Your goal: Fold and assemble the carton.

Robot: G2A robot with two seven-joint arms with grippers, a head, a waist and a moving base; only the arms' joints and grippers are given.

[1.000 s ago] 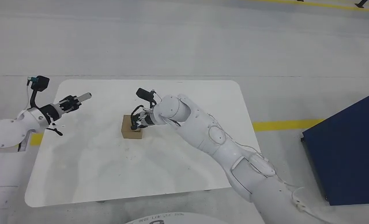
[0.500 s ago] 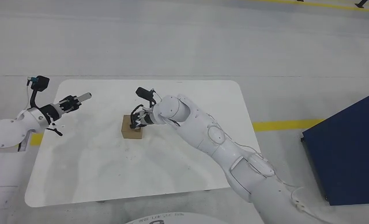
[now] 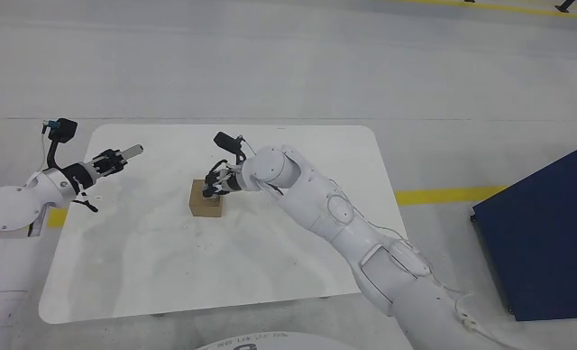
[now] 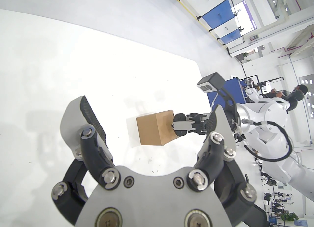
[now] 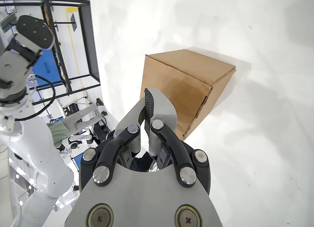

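Note:
A small brown carton [image 3: 205,199] stands closed as a box on the white table [image 3: 135,278], left of the middle. In the left wrist view the carton [image 4: 154,127] shows at mid-distance, and in the right wrist view the carton [image 5: 181,83] is close. My right gripper [image 3: 216,183] is shut, its tips against the carton's upper right side, with nothing held between the fingers [image 5: 159,105]. My left gripper [image 3: 126,153] hangs open over the table's far left corner, well apart from the carton, its two pads [image 4: 93,117] spread wide.
The carton is the one loose object on the table. It lies well apart from the left arm. A dark blue panel [image 3: 541,233] stands on the floor to the right, beyond a yellow floor line.
The right gripper has shifted slightly up and away along the carton's right side. The carton and the left arm have kept still.

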